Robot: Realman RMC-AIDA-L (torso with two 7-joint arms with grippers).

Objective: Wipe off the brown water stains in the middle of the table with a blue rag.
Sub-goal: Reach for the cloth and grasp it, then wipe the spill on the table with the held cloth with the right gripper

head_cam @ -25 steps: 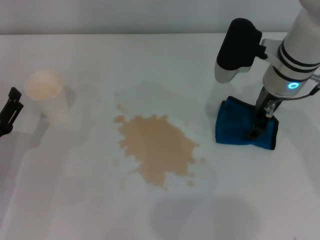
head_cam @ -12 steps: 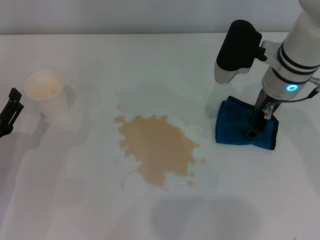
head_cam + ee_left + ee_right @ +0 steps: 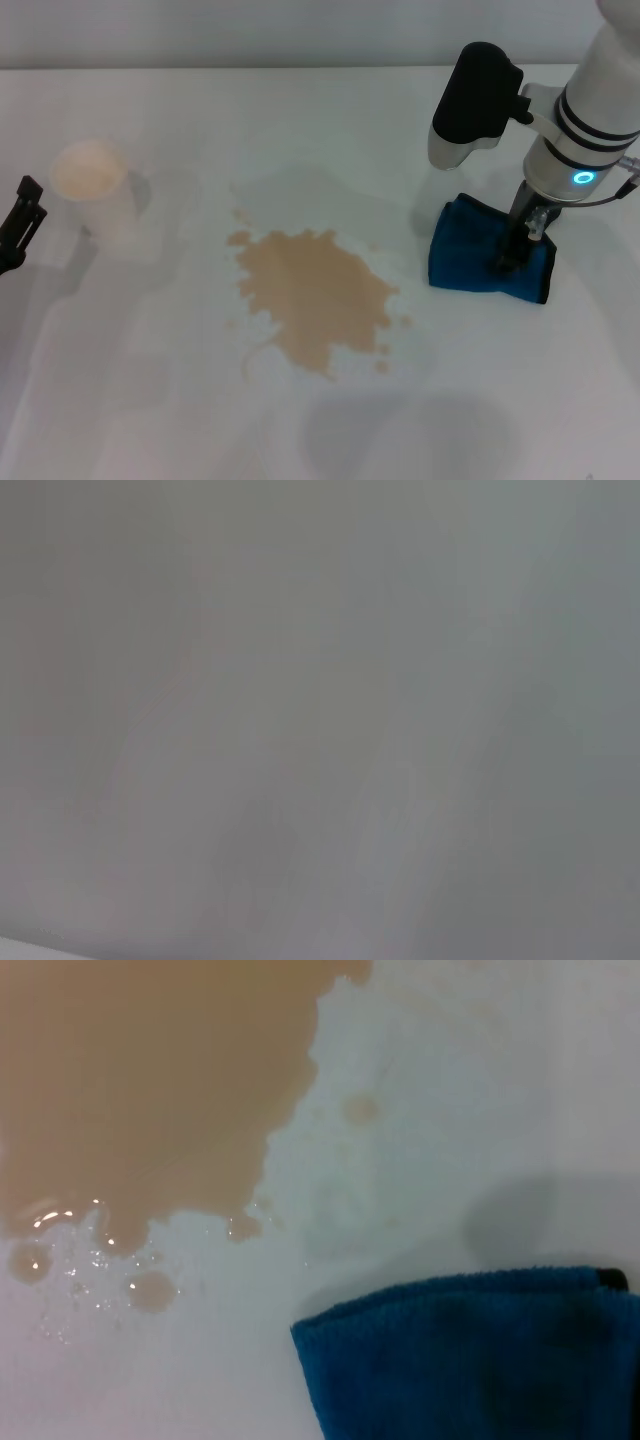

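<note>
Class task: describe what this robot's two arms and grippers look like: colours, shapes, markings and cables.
The right arm is a thick white tube with black ring bands and a glowing blue ring light; a rounded black and white housing sticks out sideways, thin cables run beside it. Its right gripper is slim and black. Only the black, angular tip of the left gripper shows at the edge.

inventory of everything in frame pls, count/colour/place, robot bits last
Smooth white tabletop: 1, white, spans the whole head view.
Irregular tan liquid stain: 1 blotch plus small splatter dots, light brown, middle of the table.
Folded blue cloth rag with black edging: 1, bright blue, on the table to the robot's right of the stain, apart from it.
White paper cup: 1, white, upright, on the robot's left.
Right gripper: 1, black, down on the rag.
Left gripper: 1, black, at the left edge, idle.
</note>
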